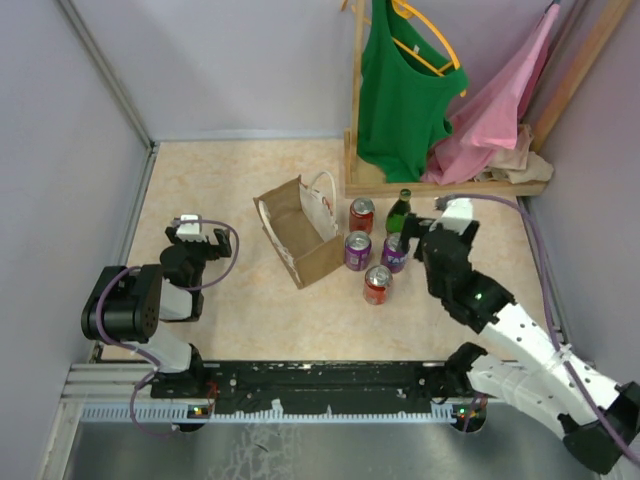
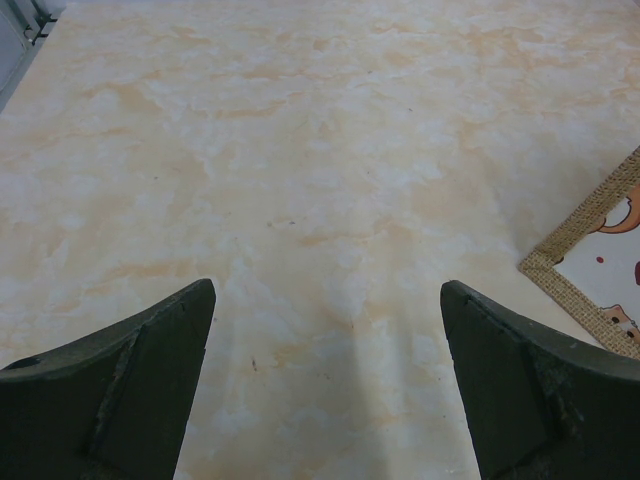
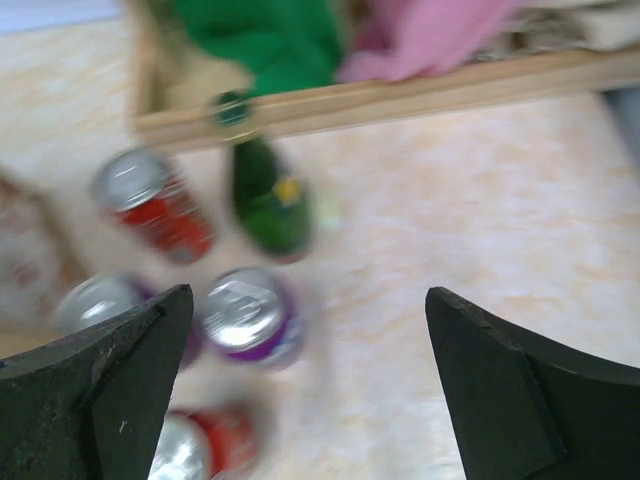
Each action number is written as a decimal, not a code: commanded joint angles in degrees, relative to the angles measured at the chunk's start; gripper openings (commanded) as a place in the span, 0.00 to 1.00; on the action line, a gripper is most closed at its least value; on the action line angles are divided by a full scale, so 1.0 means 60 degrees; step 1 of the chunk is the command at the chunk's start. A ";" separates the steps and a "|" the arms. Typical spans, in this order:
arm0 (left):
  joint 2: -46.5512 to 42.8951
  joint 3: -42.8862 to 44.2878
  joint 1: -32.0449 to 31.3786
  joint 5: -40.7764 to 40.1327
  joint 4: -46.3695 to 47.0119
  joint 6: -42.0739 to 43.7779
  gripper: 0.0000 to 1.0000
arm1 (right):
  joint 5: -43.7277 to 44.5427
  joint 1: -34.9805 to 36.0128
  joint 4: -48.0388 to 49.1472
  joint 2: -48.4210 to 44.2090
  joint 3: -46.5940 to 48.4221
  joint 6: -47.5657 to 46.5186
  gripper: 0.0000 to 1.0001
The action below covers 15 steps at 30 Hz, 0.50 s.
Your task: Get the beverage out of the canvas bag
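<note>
The tan canvas bag (image 1: 300, 240) stands open in the middle of the floor with its white handles (image 1: 325, 195) on the right side; only brown lining shows inside. Right of it stand two red cans (image 1: 362, 215) (image 1: 377, 285), two purple cans (image 1: 357, 250) (image 1: 394, 253) and a green bottle (image 1: 400, 212). My right gripper (image 1: 418, 240) (image 3: 310, 340) hovers open just right of the nearer purple can (image 3: 250, 315), holding nothing; its view is blurred. My left gripper (image 1: 195, 232) (image 2: 328, 330) is open over bare floor, left of the bag's corner (image 2: 600, 260).
A wooden rack (image 1: 440, 185) with a green top (image 1: 400, 90) and pink cloth (image 1: 500, 110) stands at the back right, close behind the bottle. Grey walls close in both sides. The arms' rail (image 1: 300, 385) runs along the near edge.
</note>
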 commanded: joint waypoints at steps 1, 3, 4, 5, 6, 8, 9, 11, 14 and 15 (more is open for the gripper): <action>0.0060 0.0109 -0.0018 0.0072 0.0113 0.0061 1.00 | 0.0207 -0.2630 -0.0239 -0.0112 0.0415 0.0257 0.99; 0.0056 0.0106 -0.0009 0.0056 0.0116 0.0052 1.00 | 0.0058 -0.3812 -0.0405 -0.0039 0.0482 0.0651 0.99; 0.0063 0.0110 -0.0008 0.0055 0.0127 0.0051 1.00 | 0.0057 -0.4419 -0.0514 0.0024 0.0518 0.0904 0.99; 0.0063 0.0100 -0.0017 0.0055 0.0117 0.0051 1.00 | -0.0011 -0.4980 -0.0610 0.0048 0.0529 0.1163 0.99; 0.0064 0.0108 -0.0022 0.0066 0.0123 0.0054 1.00 | -0.0153 -0.5592 -0.0666 0.0028 0.0514 0.1375 0.99; 0.0064 0.0111 -0.0018 0.0068 0.0116 0.0049 1.00 | -0.0456 -0.6661 -0.0809 -0.0094 0.0416 0.1883 0.99; 0.0064 0.0111 -0.0020 0.0064 0.0127 0.0050 1.00 | -0.0556 -0.7084 -0.0847 -0.0186 0.0337 0.2023 0.99; 0.0064 0.0111 -0.0019 0.0066 0.0123 0.0047 1.00 | -0.0759 -0.7545 -0.0791 -0.0390 0.0160 0.2134 0.99; 0.0064 0.0111 -0.0012 0.0061 0.0112 0.0051 1.00 | -0.1024 -0.7595 -0.0640 -0.0529 -0.0019 0.2068 0.99; 0.0064 0.0111 -0.0022 0.0061 0.0115 0.0053 1.00 | -0.1036 -0.7605 -0.0656 -0.0502 -0.0027 0.2076 0.99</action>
